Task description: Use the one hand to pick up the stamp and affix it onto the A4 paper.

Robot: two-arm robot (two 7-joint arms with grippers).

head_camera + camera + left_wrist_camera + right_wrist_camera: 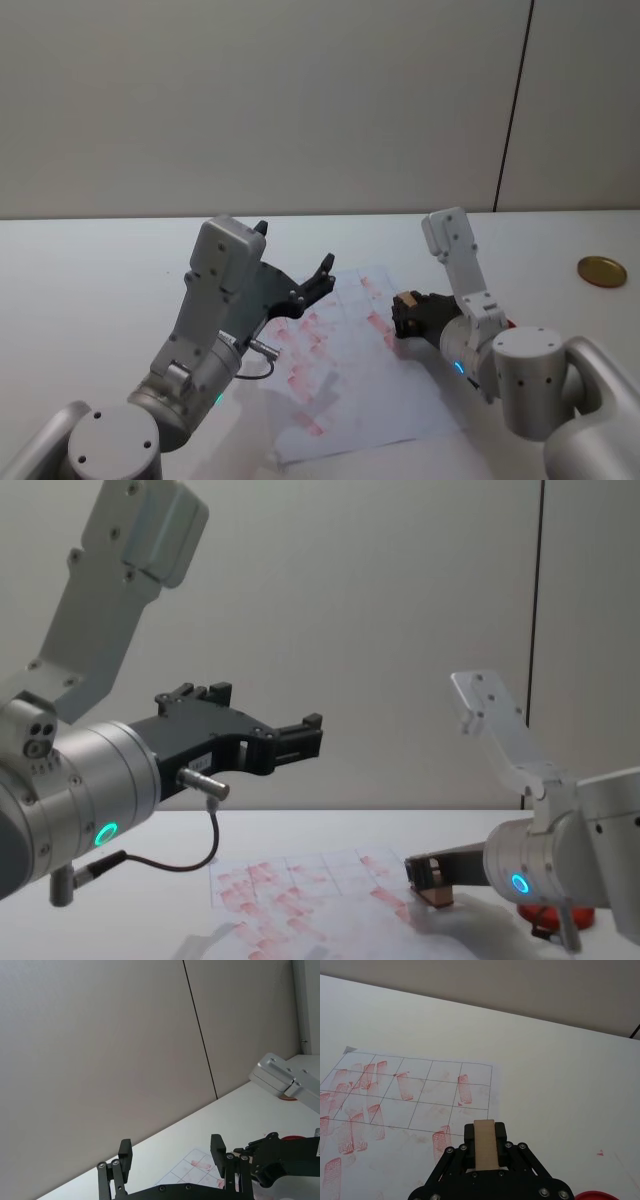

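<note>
Wooden, judged light and rigid, the stamp (485, 1152) sits pinched across its sides in the right gripper (485, 1133), right of centre in the head view at the A4 paper's (420, 1095) right edge; the left gripper (295, 248) hovers spread, centre-left.

The stamp (486, 1152) was bare, matt, smooth-faced wood; the A4 paper (420, 1095) was a matt white sheet smudged with red ink; the right gripper (485, 1134) was matt black; the table (100, 260) was smooth white.
</note>
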